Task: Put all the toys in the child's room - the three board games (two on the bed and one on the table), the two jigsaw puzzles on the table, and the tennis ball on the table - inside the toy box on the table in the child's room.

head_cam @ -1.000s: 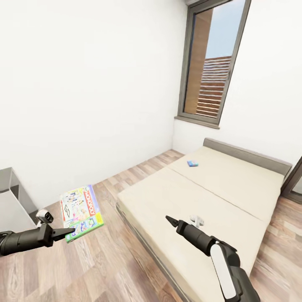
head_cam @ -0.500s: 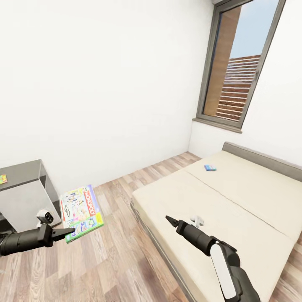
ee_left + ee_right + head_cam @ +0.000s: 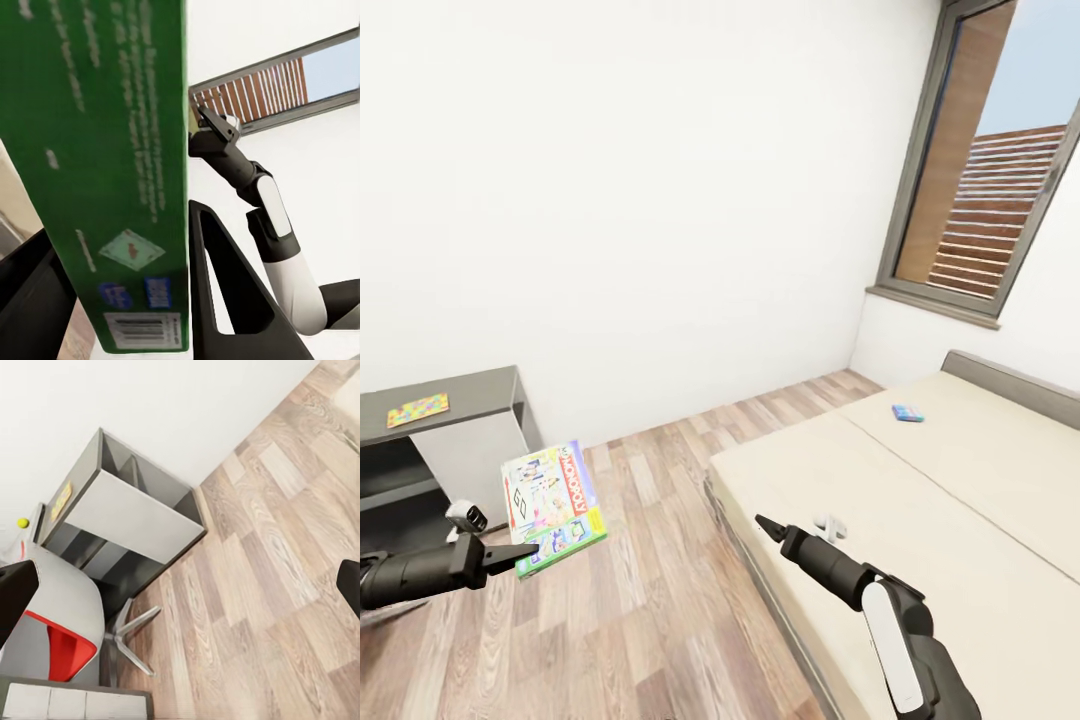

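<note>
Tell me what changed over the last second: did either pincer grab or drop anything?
Nothing was grabbed or dropped. The view swung toward the robot's left: the bed and window slid right and the grey table came into sight. The left pincer stays shut on the board game; the right pincer remains empty over the bed edge.

A colourful, green-edged flat cardboard board game box stands tilted, gripped in the left claw. A small blue board game box lies flat on the beige bed. A multicoloured flat jigsaw puzzle rests on the grey worktop, with a yellow tennis ball beyond it.
</note>
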`<state>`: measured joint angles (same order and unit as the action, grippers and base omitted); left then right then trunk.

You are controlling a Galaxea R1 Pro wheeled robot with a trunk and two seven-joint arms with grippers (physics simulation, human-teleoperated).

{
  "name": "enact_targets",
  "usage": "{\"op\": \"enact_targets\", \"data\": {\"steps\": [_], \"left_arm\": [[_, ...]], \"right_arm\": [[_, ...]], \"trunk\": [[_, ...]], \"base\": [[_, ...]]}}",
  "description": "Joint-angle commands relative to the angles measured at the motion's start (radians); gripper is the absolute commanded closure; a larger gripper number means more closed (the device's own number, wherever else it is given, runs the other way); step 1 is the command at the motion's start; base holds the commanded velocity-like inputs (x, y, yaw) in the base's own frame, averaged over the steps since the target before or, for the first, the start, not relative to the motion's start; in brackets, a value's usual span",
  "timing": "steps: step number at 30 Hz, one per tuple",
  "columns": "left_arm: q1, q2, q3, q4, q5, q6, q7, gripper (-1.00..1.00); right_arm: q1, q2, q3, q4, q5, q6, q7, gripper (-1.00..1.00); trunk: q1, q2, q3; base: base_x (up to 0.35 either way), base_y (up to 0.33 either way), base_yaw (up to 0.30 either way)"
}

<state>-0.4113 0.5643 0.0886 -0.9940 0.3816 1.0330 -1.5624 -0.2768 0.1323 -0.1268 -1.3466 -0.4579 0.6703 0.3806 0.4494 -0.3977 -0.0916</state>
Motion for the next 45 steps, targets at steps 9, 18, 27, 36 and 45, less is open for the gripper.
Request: {"op": "enact_targets", "data": {"steps": [9,18,27,36,45], "left_arm": [[-0.001,0.0,-0.001,0.0,0.002,0.011,-0.004,1.0],[-0.001,0.001,0.0,0.003,0.003,0.012,-0.004,1.0],[-0.001,0.013,0.0,0.004,0.008,0.012,-0.005,1.0],[0.0,0.02,0.049,0.011,0.009,0.003,-0.004,1.0],[0.0,0.02,0.061,0.012,0.006,-0.001,-0.004,1.0]], "right_arm": [[-0.001,0.001,-0.002,-0.001,-0.002,0.009,0.004,-1.0],[-0.001,0.001,-0.002,0.0,-0.002,0.009,0.006,-1.0],[-0.001,0.0,-0.002,0.0,-0.002,0.009,0.006,-1.0],[-0.001,0.004,-0.002,-0.002,-0.002,0.009,0.005,-1.0],[-0.002,0.004,-0.002,-0.003,-0.002,0.01,0.002,-1.0]], "trunk": [[0.001,-0.002,-0.002],[0.001,-0.002,-0.002],[0.001,-0.002,-0.002],[0.001,-0.002,-0.002],[0.001,-0.002,-0.002]], "base": [[0.0,0.0,0.279],[0.0,0.0,0.281],[0.0,0.0,0.282],[0.025,0.0,0.252],[0.229,0.013,0.025]]}}
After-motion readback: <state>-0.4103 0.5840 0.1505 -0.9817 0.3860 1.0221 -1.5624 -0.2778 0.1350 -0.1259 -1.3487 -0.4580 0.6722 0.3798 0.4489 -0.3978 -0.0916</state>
